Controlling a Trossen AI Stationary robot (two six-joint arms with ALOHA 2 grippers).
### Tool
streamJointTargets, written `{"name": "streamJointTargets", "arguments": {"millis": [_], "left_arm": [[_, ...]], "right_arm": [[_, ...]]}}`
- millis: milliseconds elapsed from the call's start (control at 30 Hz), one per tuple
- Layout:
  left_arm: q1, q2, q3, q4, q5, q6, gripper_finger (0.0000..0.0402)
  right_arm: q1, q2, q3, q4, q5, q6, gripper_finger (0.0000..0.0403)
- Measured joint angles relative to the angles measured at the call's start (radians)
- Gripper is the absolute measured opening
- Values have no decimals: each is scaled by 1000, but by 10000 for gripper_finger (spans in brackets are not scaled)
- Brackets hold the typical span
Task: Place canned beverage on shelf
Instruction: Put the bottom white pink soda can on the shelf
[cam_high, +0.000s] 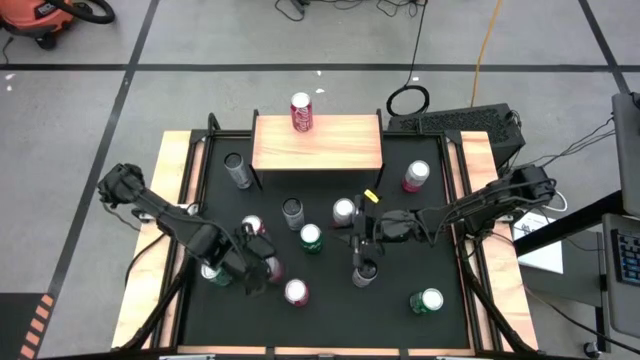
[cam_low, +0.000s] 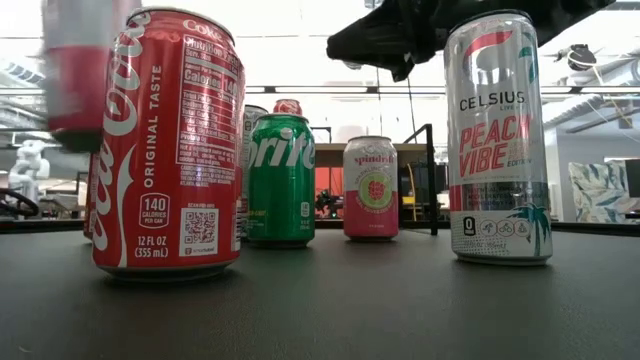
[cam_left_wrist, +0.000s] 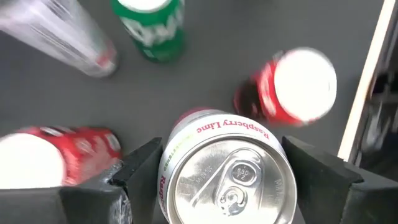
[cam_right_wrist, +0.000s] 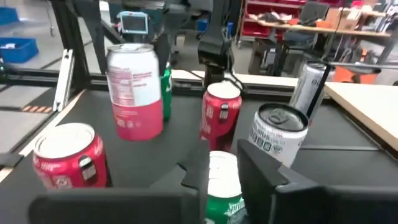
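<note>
Holding the raspberry lime can (cam_left_wrist: 227, 180) between its two fingers (cam_left_wrist: 140, 171), the left gripper (cam_high: 255, 268) stood over the near left part of the desk (cam_high: 330, 320), well apart from the shelf (cam_high: 330, 148). Its jaws were set wide and closed on the sides of the can, and in the low view the can looked to hang above the desk, so I judged that the lift was already begun. The shelf was at the far side, in the middle, and one red can (cam_high: 301, 112) stood already near its back edge; the rest of the wooden top was free. To do this step well, the arm would need to raise the can higher than the tops of the other cans (cam_high: 292, 212) that stood between it and the shelf, because they were many and close together, and a low path could knock them over. The can should stay upright and come down beside the red can, not touching it, and fully on the wood, away from the edge. The right gripper (cam_high: 362, 240) hung over the middle of the desk, near a green can (cam_right_wrist: 222, 180); it was open.
</note>
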Motion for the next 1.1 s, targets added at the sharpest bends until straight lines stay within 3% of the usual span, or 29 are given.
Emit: {"name": "streamJointTargets", "arguments": {"millis": [267, 367, 467, 600, 767, 1100], "left_arm": [[99, 0, 151, -27, -97, 28, 281], [137, 0, 186, -28, -131, 38, 281], [172, 0, 204, -15, -150, 62, 281], [225, 0, 205, 1, -154, 61, 281], [264, 0, 205, 7, -169, 77, 281], [268, 0, 204, 96, -216, 122, 281]], "right_arm": [[28, 12, 1, 102, 21, -85, 189], [47, 11, 7, 136, 102, -125, 237], [64, 15, 47, 107, 167, -179, 285], [71, 41, 131, -3, 173, -218, 336], [65, 105, 248, -124, 209, -227, 358], [43, 270, 428, -166, 357, -268, 359]]}}
